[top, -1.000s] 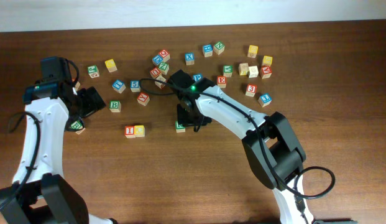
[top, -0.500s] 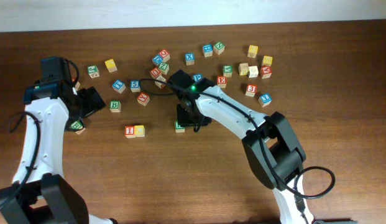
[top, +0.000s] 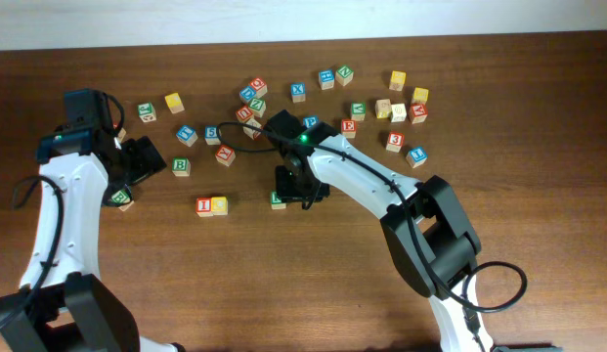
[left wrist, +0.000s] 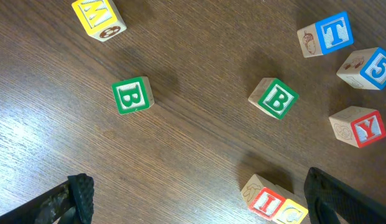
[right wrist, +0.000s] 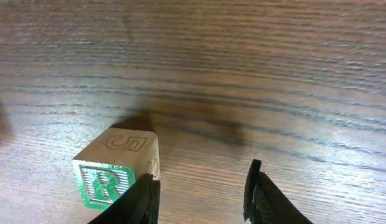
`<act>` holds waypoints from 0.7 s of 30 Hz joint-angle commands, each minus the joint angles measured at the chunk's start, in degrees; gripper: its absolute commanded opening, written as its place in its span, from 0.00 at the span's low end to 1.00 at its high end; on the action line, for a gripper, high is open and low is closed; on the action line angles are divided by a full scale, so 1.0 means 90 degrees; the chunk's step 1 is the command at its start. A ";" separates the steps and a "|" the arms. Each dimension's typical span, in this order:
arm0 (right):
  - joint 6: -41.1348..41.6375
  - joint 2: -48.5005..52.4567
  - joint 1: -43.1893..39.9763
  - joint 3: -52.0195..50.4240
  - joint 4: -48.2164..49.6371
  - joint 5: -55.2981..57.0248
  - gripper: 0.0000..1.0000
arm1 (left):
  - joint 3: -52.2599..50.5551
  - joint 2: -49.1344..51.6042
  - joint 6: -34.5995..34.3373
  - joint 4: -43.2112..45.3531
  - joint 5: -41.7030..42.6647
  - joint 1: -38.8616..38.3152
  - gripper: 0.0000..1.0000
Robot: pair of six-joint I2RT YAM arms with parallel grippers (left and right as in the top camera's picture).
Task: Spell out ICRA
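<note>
R block [right wrist: 112, 177] is sitting mid-table just outside one finger of the right gripper [right wrist: 202, 180], whose half-spread jaws are pinching nothing, probably to slide it toward the I block [top: 204, 206] and yellow block [top: 219, 205]. The right arm [top: 362, 181] is stretching across, wrist down. Farther left, the left gripper [left wrist: 197, 180] is hovering, spread wide and empty.

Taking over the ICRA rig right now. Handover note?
Left hand: open, empty.
Right hand: open, empty; the R cube sits just outside one finger, not between them.
Done: I cube and yellow C cube side by side.
Left: set R beside C, then fetch what looks like the A cube from the far cluster.
</note>
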 commanded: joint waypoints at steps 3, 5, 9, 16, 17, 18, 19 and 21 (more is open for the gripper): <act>0.0053 0.0107 0.0243 -0.0068 0.0078 -0.0151 0.38 | 0.0017 -0.0019 -0.0039 -0.0005 0.0046 0.0019 0.99; 0.0053 0.0107 0.0301 -0.0068 0.0153 -0.0151 0.38 | 0.0017 -0.0019 -0.0039 -0.0005 0.0044 0.0019 0.99; 0.0053 0.0107 0.0415 -0.0068 0.0270 -0.0151 0.38 | 0.0017 -0.0019 -0.0039 -0.0005 0.0046 0.0019 0.99; 0.0056 0.0107 0.0605 -0.0068 0.0350 -0.0153 0.38 | 0.0017 -0.0019 -0.0039 -0.0005 0.0046 0.0019 0.99; 0.0056 0.0107 0.0631 -0.0068 0.0367 -0.0153 0.38 | 0.0017 -0.0019 -0.0039 -0.0005 0.0046 0.0019 0.99; 0.0053 0.0107 0.0656 -0.0068 0.0389 -0.0151 0.38 | 0.0017 -0.0019 -0.0039 -0.0005 0.0046 0.0019 0.99; 0.0056 0.0107 0.0665 -0.0068 0.0415 -0.0153 0.38 | 0.0017 -0.0019 -0.0039 -0.0005 0.0046 0.0019 0.99; 0.0056 0.0107 0.0690 -0.0068 0.0471 -0.0153 0.38 | 0.0017 -0.0019 -0.0039 -0.0005 0.0046 0.0019 0.99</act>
